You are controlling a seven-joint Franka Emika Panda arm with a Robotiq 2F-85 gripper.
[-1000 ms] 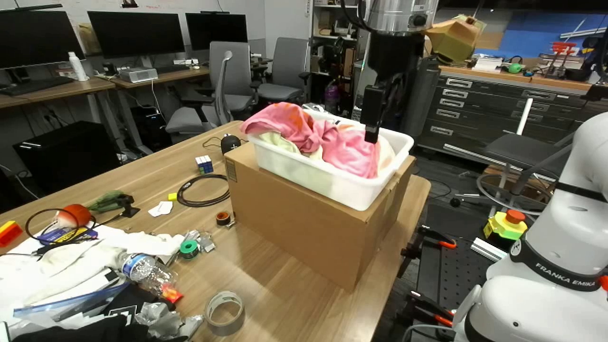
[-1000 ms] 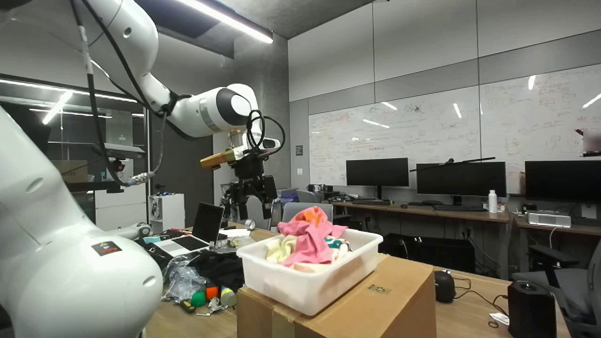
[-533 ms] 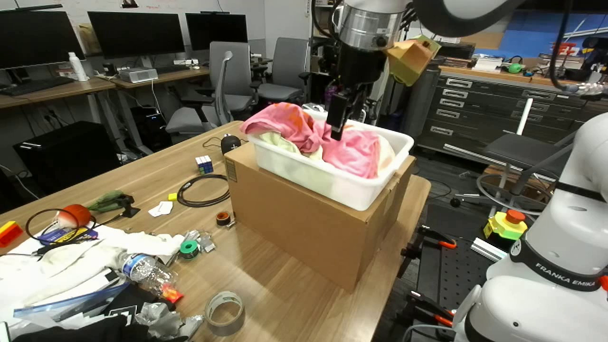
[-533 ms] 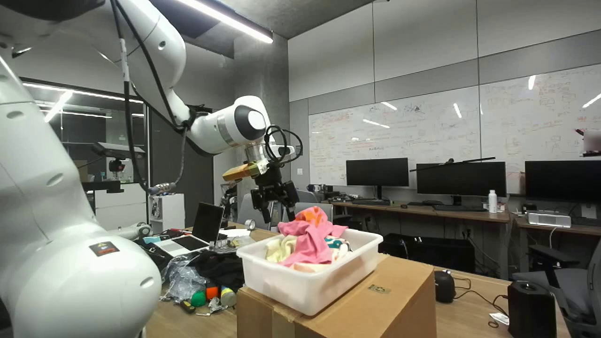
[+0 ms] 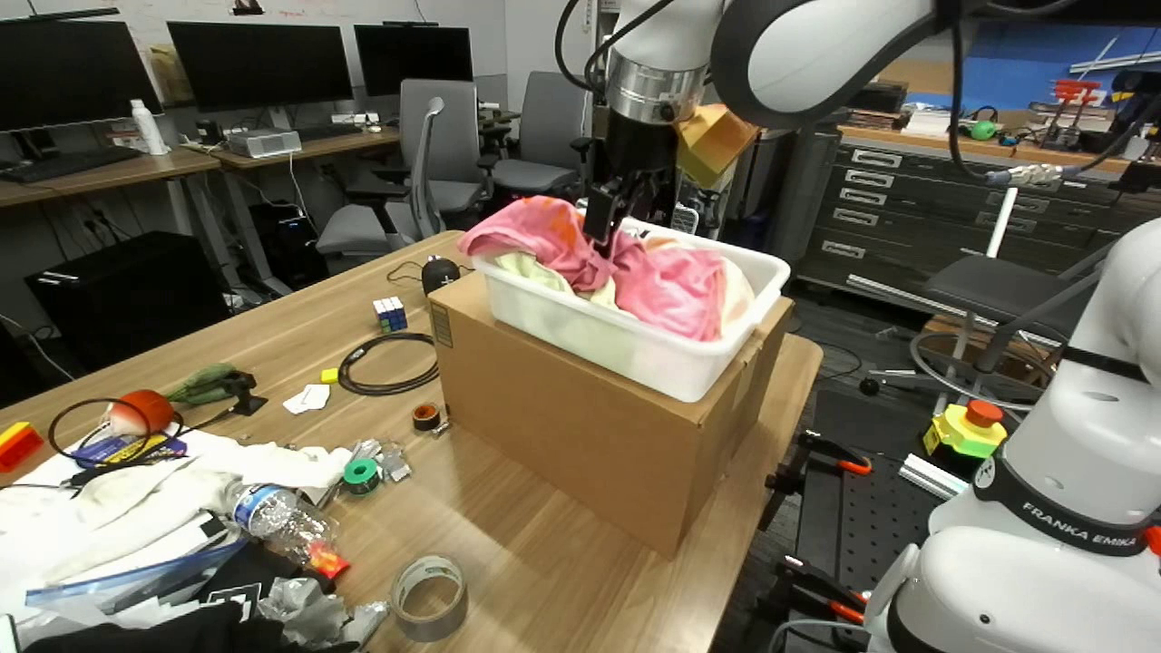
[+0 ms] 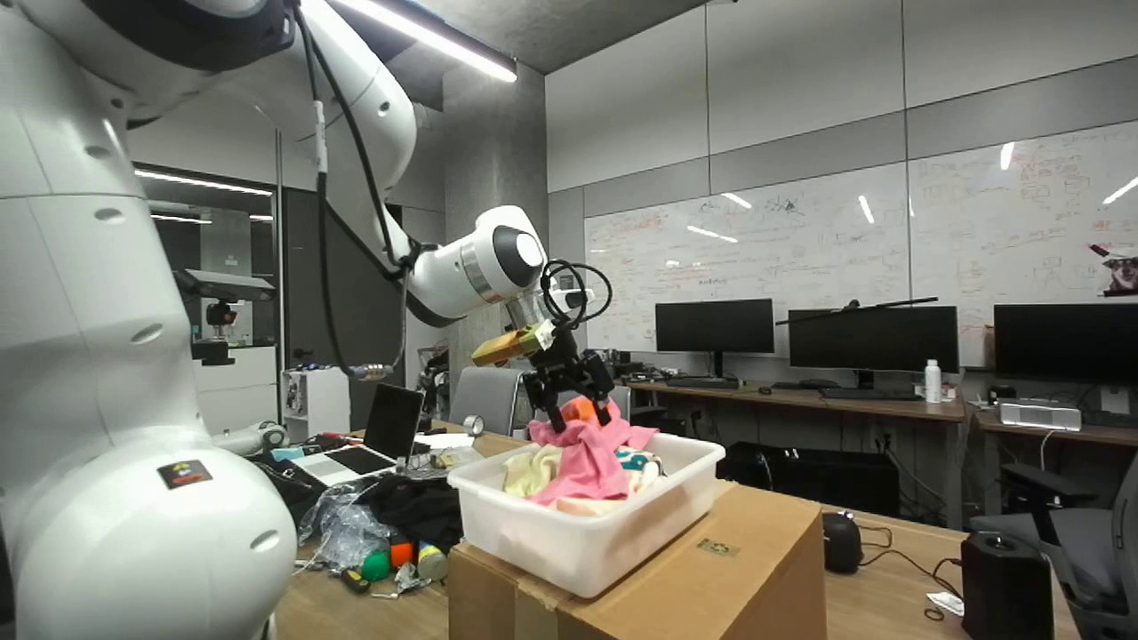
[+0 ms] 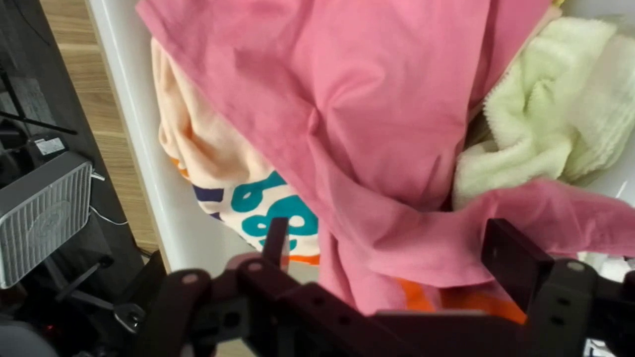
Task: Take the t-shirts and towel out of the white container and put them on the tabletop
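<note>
The step in hand, judged from the scene, was a grasp in the making: taking hold of the pink T-shirt (image 7: 367,99) that lay uppermost in the white container (image 6: 533,540). The hand (image 6: 581,420) stood tilted over the heap, its fingers (image 7: 516,263) spread well apart, and in the wrist view a raised pink fold ran between them. It was unclenched and grasped nothing; whether a fingertip touched the cloth could not be told.

Three pieces could be made out, all inside the container. Under the pink T-shirt a cream T-shirt (image 7: 213,139) with teal print showed at one side, and a pale green towel (image 7: 540,114) lay bunched at the other, partly covered by pink cloth. The container stood on a cardboard box (image 5: 562,435), and the box on the wooden tabletop (image 5: 535,580), where the task wanted the laundry.

The next move called for a slight descent, so that the fold would sit deep between the fingers, then a firm close on pink alone; too deep a bite risked bringing up the cream T-shirt or the towel as well. The lift after that needed to be steep and high: the cloth looked soft and ample, likely to trail, and an early sideways pull might have dragged the container across the box.
</note>
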